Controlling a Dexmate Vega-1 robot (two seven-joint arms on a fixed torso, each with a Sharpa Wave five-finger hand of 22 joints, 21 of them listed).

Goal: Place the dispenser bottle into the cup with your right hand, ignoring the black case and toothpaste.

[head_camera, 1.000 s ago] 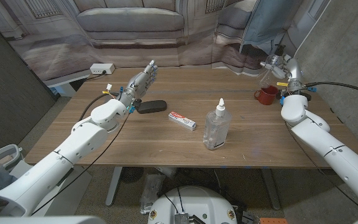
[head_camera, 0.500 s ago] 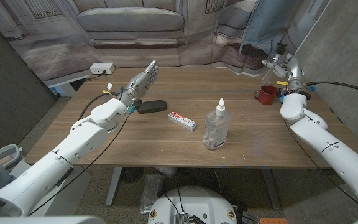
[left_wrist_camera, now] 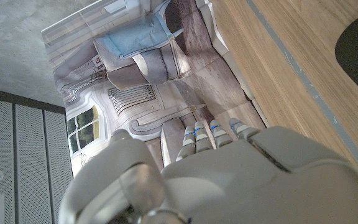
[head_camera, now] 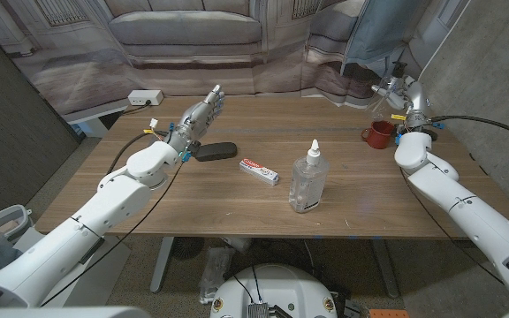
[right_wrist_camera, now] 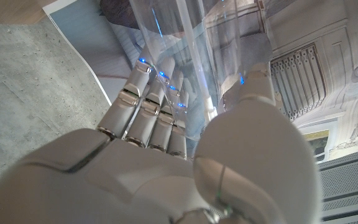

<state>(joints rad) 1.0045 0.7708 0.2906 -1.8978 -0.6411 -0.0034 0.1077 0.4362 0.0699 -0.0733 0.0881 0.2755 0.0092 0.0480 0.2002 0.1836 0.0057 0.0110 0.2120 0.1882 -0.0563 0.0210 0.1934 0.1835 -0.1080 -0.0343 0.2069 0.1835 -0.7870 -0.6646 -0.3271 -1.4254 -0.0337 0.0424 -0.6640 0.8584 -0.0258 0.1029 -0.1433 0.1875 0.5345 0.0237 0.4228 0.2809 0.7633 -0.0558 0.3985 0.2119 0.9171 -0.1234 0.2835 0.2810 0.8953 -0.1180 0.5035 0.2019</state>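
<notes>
Soft, even light; wrist foregrounds blurred.

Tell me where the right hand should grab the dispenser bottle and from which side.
Probably around the clear body of the dispenser bottle, coming from the robot's right. It stands upright, its nozzle is thin, and the toothpaste lies on its left, so the right side is free.

Left robot hand (head_camera: pixel 203 111) empty, fingers extended; right robot hand (head_camera: pixel 399 91) holding a clear container.
</notes>
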